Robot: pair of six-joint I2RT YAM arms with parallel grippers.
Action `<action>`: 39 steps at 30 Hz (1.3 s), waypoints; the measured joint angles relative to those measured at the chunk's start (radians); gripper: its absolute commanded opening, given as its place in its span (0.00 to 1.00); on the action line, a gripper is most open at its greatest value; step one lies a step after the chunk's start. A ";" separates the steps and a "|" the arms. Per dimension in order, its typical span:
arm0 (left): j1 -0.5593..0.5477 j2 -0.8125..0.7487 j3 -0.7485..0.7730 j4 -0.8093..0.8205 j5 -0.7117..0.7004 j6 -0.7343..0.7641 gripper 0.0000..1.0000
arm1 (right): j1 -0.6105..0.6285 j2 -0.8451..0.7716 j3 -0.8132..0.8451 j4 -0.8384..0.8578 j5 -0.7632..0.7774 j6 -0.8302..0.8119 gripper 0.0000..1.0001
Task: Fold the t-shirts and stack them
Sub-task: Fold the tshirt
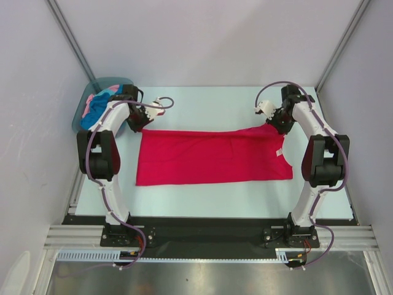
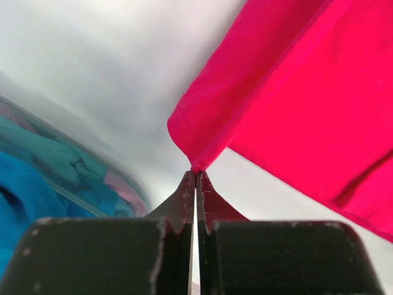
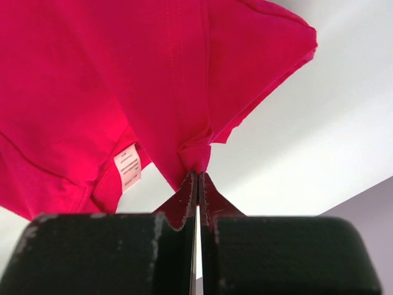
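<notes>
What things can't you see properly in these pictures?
1. Top view: the left arm covers part of the tub. How many shirts lie inside is unclear. Only blue cloth and pink cloth show.
2. Right wrist view: the print on the white label is too small to read.
3. Left wrist view: the tub is blurred and cut off by the left edge.
4. Both wrist views: the red t-shirt runs past the frame edges.

crimson t-shirt (image 1: pixel 209 157): soft matt cloth, no sheen, stitched hems. sewn-in label (image 3: pixel 128 167): white, printed, papery-looking. turquoise t-shirt (image 1: pixel 95 113): matt cloth, crumpled. tub (image 1: pixel 108 82): grey-teal translucent plastic, smooth, slight gloss. table (image 1: pixel 209 107): pale, smooth, matt. left gripper (image 2: pixel 196 175): matt black plastic, scuffed edges. frame rail (image 1: pixel 202 235): brushed metal.
</notes>
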 measured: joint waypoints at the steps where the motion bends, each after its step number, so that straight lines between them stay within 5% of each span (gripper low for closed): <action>1: 0.000 -0.002 0.000 -0.007 0.000 0.006 0.00 | 0.000 -0.002 -0.001 -0.006 0.000 -0.003 0.00; 39: -0.016 -0.028 0.000 -0.297 0.026 0.111 0.00 | 0.000 -0.078 -0.077 -0.151 0.043 -0.109 0.00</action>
